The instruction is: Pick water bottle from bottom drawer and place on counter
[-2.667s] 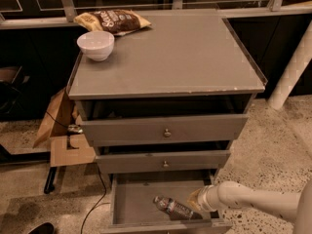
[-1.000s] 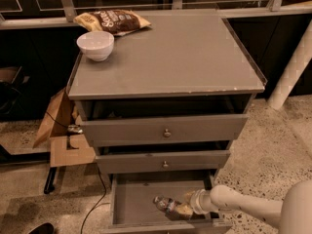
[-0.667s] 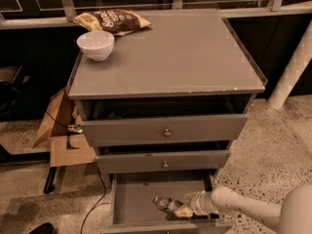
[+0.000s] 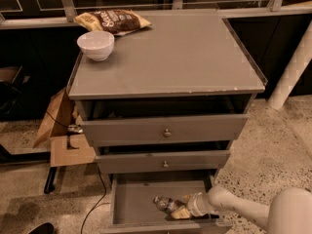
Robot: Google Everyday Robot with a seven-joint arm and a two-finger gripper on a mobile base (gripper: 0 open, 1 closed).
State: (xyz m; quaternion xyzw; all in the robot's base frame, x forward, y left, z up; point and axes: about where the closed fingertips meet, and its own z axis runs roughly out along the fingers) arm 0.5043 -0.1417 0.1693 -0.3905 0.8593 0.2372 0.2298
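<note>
The water bottle [image 4: 165, 204] lies on its side on the floor of the bottom drawer [image 4: 134, 199], which is pulled out. It sits across the drawer's middle, toward the front edge, at about 6 o'clock on the grey floor. Its long axis runs from 10 o'clock to 4 o'clock. The label band shows dark across its middle, and which end carries the cap cannot be told. It is the only loose thing in this drawer.

The gripper [image 4: 182, 206] is inside the drawer at the bottle's 4 o'clock end, touching or just beside it. It is partly spread, not pinching the bottle. Its pale arm [image 4: 234, 207] leaves over the drawer's right front corner, toward 4 o'clock.

Above, the middle drawer [image 4: 163, 161] and the top drawer [image 4: 165, 129] each show 1 small round knob. Both stand slightly out, with dark gaps above them that hide their contents.

The counter [image 4: 185, 57] carries 2 things, well apart from the bottle. A white bowl [image 4: 95, 45] stands upright near its 10 o'clock corner. A chip bag [image 4: 112, 21] lies flat just behind the bowl, toward 11 o'clock.

On the floor at the cabinet's 9 o'clock is an opened cardboard box [image 4: 66, 135]. A white post [image 4: 292, 72] leans at 3 o'clock.
</note>
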